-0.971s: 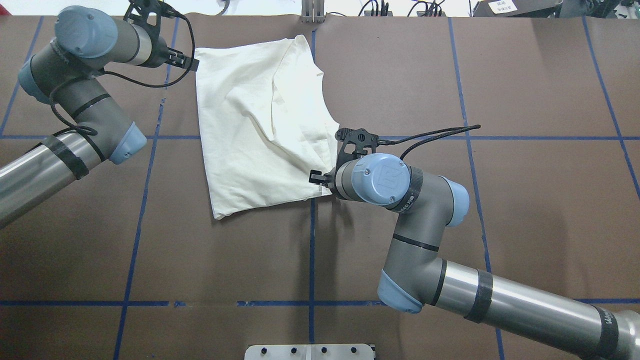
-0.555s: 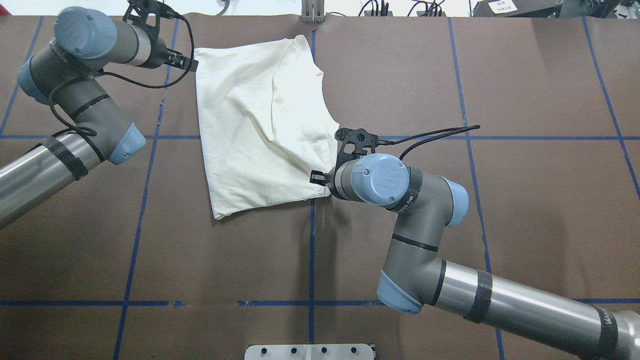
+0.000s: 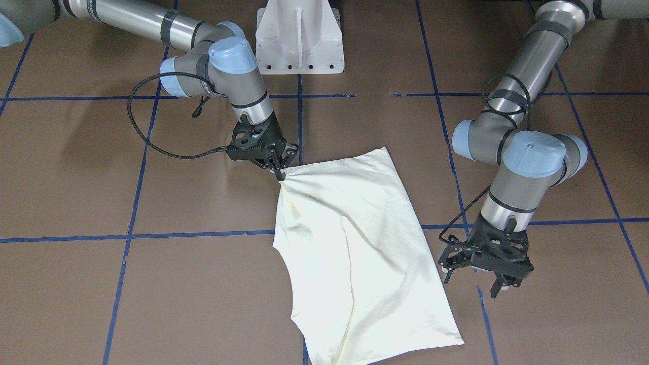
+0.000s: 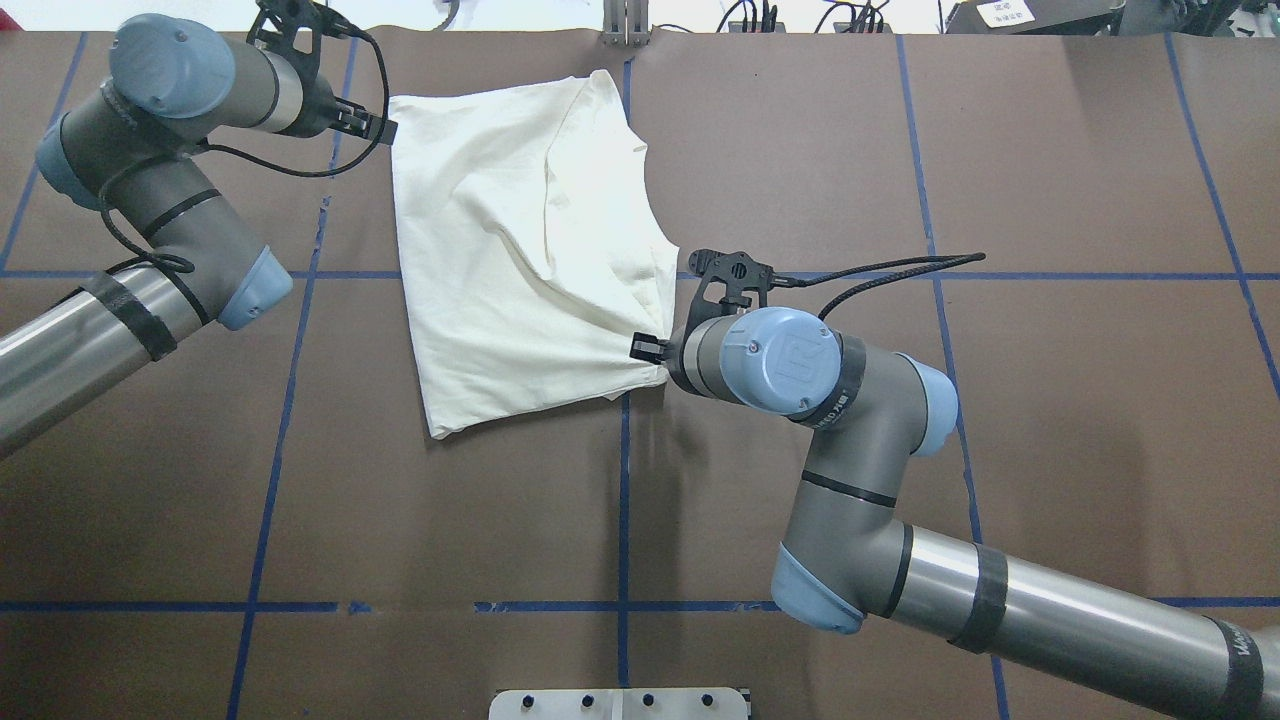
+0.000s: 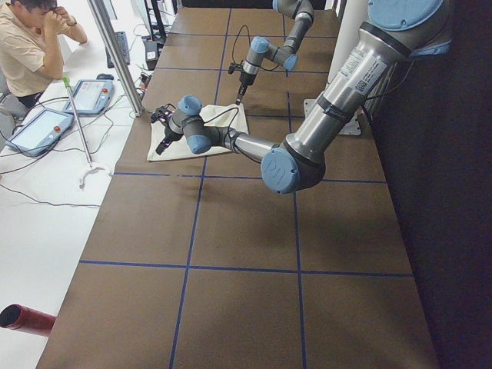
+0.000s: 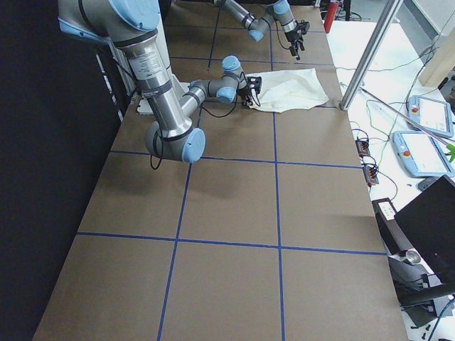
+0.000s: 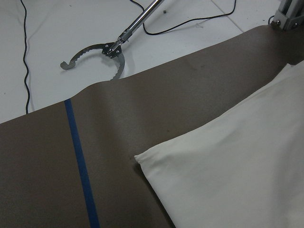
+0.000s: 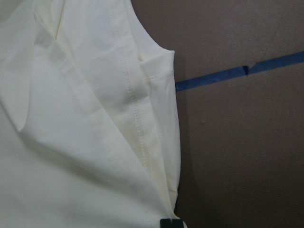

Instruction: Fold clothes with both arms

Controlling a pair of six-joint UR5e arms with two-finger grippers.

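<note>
The cream shirt [image 4: 500, 250] lies folded on the brown table with its plain side up; no print shows. My right gripper [image 4: 646, 349] is shut on the shirt's near right corner, and the fabric [image 3: 355, 243] bunches and pulls taut toward the pinch [image 3: 279, 174]. In the right wrist view a black fingertip [image 8: 171, 223] shows at the bottom edge, on the shirt's layered hems [image 8: 133, 123]. My left gripper [image 3: 474, 281] hovers open just beside the shirt's far left corner [image 7: 142, 159], holding nothing.
Blue tape lines grid the brown table [image 4: 1050, 400]. The white pedestal base [image 3: 299, 40] stands at the robot's side. Past the far edge are a metal post [image 6: 366, 57], a person [image 5: 27, 46] at tablets, and a grabber tool [image 7: 102, 52] on the floor.
My right gripper has shifted slightly right with the shirt corner, drawing that edge tauter. The left arm has hardly moved.
</note>
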